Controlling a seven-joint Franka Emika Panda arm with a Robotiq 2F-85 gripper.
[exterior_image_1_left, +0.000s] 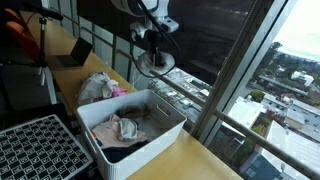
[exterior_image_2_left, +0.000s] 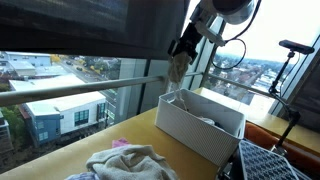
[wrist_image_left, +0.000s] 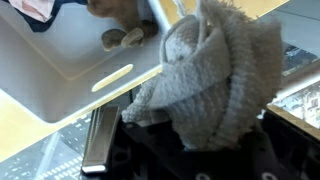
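Observation:
My gripper (exterior_image_1_left: 152, 38) (exterior_image_2_left: 186, 46) is raised near the window and shut on a grey knitted cloth (exterior_image_1_left: 156, 63) (exterior_image_2_left: 178, 70), which hangs down from it. In the wrist view the bunched cloth (wrist_image_left: 212, 75) fills the space between the dark fingers (wrist_image_left: 138, 150) and hides the fingertips. A white plastic bin (exterior_image_1_left: 165, 131) (exterior_image_2_left: 195, 130) (wrist_image_left: 50, 75) stands on the wooden table below and to one side of the cloth. Several crumpled garments (exterior_image_1_left: 125, 130) (wrist_image_left: 122, 38) lie inside the bin.
A pile of loose clothes (exterior_image_1_left: 98, 87) (exterior_image_2_left: 125, 162) lies on the table beside the bin. A black and white checkered board (exterior_image_1_left: 35, 150) (exterior_image_2_left: 272, 165) sits at the bin's other end. A laptop stands farther back. Window glass and a rail (exterior_image_2_left: 80, 90) are close behind the gripper.

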